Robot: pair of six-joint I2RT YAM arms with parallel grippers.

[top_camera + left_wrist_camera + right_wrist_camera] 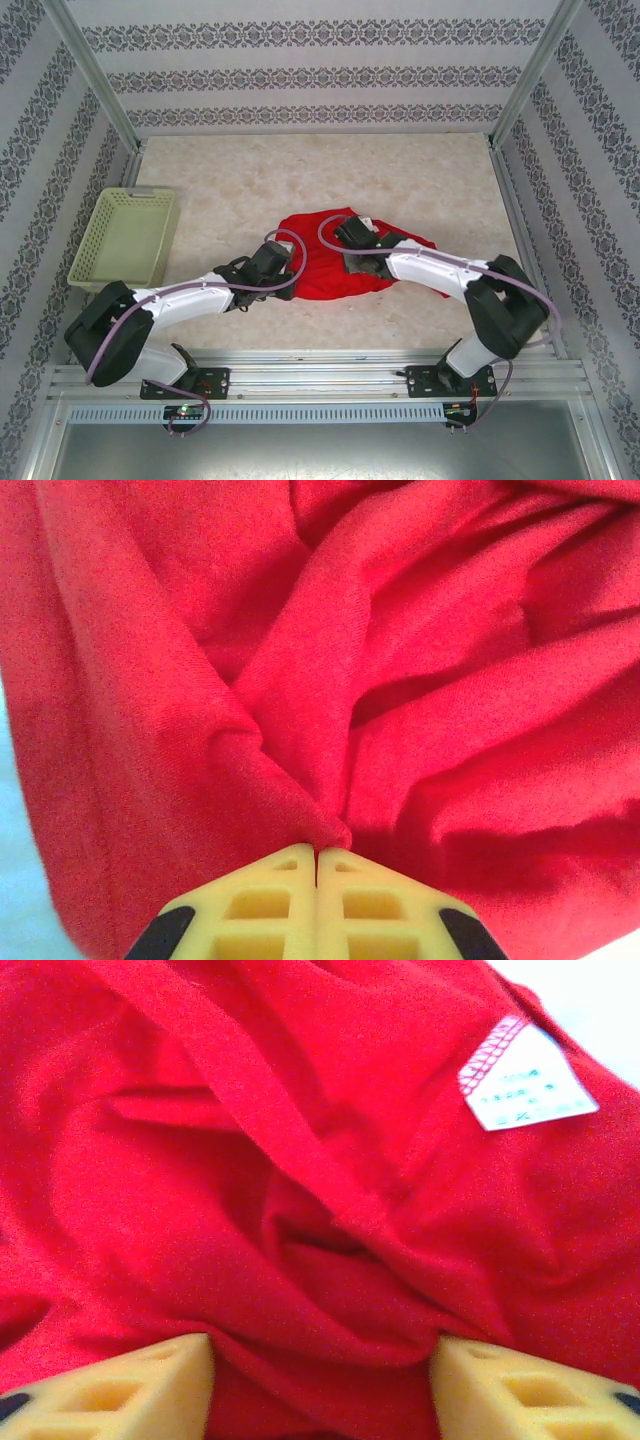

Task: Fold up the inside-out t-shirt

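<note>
The inside-out t-shirt [335,262] lies crumpled in a bright red heap in the middle of the table. My left gripper [318,848] is shut, and its yellow fingertips pinch a raised fold of the red cloth [300,730]. From above, the left gripper [288,268] sits at the heap's left edge. My right gripper [320,1360] stands open over the shirt, with bunched red cloth lying between its fingers [170,1370]. From above, the right gripper [347,250] is on top of the heap. A white care label [525,1075] shows on the cloth at the upper right of the right wrist view.
A pale green basket [125,238] stands at the table's left side. Bare pale tabletop [330,175] extends behind the shirt to the patterned back wall. Metal frame posts [95,75] rise at the far corners.
</note>
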